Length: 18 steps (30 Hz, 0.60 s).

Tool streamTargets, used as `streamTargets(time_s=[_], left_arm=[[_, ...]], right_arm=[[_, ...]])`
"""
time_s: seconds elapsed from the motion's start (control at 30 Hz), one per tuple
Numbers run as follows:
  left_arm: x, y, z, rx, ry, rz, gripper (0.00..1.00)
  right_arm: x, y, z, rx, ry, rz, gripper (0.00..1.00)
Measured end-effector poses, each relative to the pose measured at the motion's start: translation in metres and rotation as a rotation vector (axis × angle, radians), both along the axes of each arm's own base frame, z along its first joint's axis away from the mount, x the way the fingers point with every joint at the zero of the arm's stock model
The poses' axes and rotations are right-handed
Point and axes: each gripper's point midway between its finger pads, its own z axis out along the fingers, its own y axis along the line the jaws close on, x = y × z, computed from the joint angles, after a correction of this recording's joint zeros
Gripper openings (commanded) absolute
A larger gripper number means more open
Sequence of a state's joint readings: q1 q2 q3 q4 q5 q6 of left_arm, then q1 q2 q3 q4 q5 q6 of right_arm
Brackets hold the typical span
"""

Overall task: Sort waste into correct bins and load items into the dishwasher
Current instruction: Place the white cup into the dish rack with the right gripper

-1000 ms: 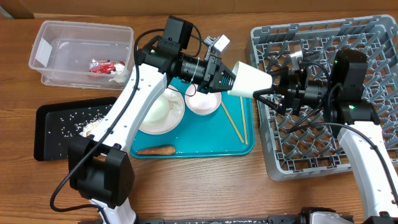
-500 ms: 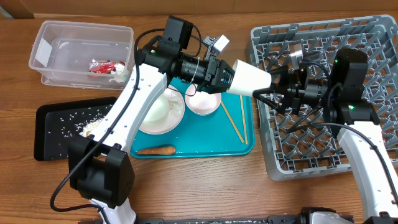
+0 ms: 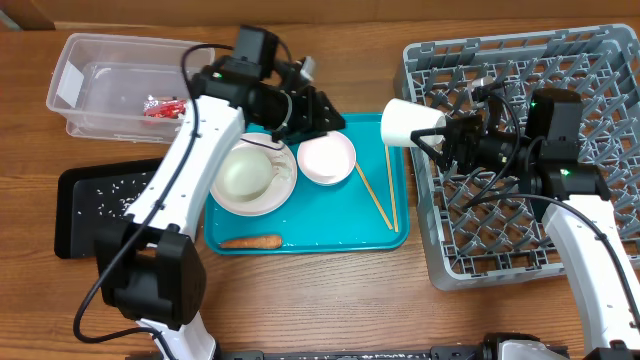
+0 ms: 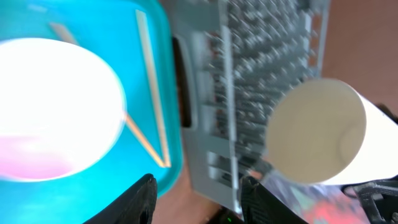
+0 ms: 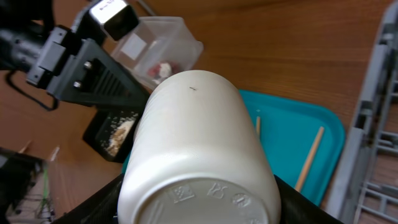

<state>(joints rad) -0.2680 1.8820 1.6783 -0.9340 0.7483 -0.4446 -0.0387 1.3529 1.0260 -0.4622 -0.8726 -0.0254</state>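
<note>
My right gripper is shut on a small white cup, held on its side above the gap between the teal tray and the grey dish rack. In the right wrist view the cup fills the space between the fingers. My left gripper is open and empty over the tray's far edge; its wrist view shows the cup apart from it. A white plate carrying a bowl, a small dish, chopsticks and a carrot piece lie on the tray.
The clear tub at the far left holds the red-and-silver wrapper. The black tray with rice scraps lies in front of it. The rack's lattice wall stands right beside the teal tray.
My left gripper has let go of the cup and drawn back to the left. The cup now stays in my right gripper alone, nearly in the same place.
</note>
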Motion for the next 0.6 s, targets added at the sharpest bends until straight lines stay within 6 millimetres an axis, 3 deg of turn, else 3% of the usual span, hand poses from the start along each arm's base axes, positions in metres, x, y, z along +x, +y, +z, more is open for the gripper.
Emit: streamTargets(time_s=[0.1,0.27,0.5,0.6], left_arm=[[0.005,0.024,-0.009,0.069,0.021,0.057,0.47],[-0.008,0.063,-0.019,0.234,0.068,0.124,0.47],[-0.03,0.126,-0.007,0.534,0.043,0.238,0.47],[-0.034,0.141,0.003,0.605,0.003,0.272,0.46]], right_arm=[[0.005,-0.01,-0.008,-0.053,0.027,-0.074,0.39],[-0.008,-0.042,-0.018,-0.214,0.153,-0.246,0.39],[-0.026,-0.113,0.017,-0.507,0.237,-0.562,0.39],[-0.03,-0.146,0.026,-0.564,0.252,-0.696,0.39]])
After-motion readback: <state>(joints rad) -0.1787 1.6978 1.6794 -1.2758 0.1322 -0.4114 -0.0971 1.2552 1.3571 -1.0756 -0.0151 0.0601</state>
